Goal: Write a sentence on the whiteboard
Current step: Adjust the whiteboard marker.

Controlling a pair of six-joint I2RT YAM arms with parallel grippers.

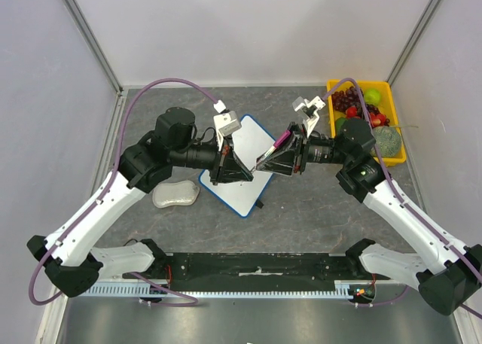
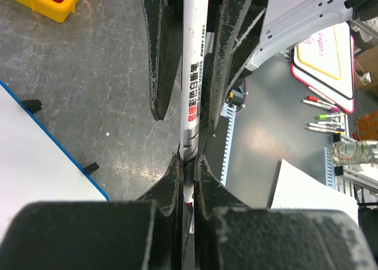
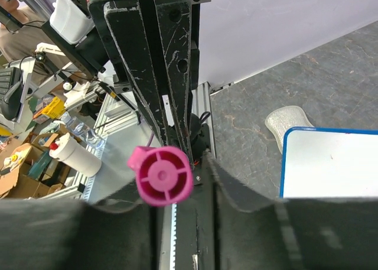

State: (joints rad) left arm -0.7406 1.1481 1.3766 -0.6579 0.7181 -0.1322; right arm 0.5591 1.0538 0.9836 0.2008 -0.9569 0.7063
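Note:
The whiteboard [image 1: 252,135], white with a blue rim, lies tilted at the table's middle; its corner shows in the wrist views [image 2: 35,158] [image 3: 331,163]. Its visible surface is blank, so the sentence is not in view. Both grippers meet above the board, around one white marker [image 1: 273,148] [image 2: 192,75] with a magenta cap [image 3: 163,175]. My left gripper [image 1: 251,175] [image 2: 188,161] is shut on the marker's lower end. My right gripper [image 1: 260,163] [image 3: 177,184] is partly open round the cap end, its fingers [image 2: 159,57] flanking the barrel.
A pale grey eraser pad [image 1: 175,194] [image 3: 287,121] lies left of the board. A yellow bin [image 1: 380,86] [image 2: 47,7] of fruit stands at the back right, with a netted green melon in it. Walls enclose the table on three sides.

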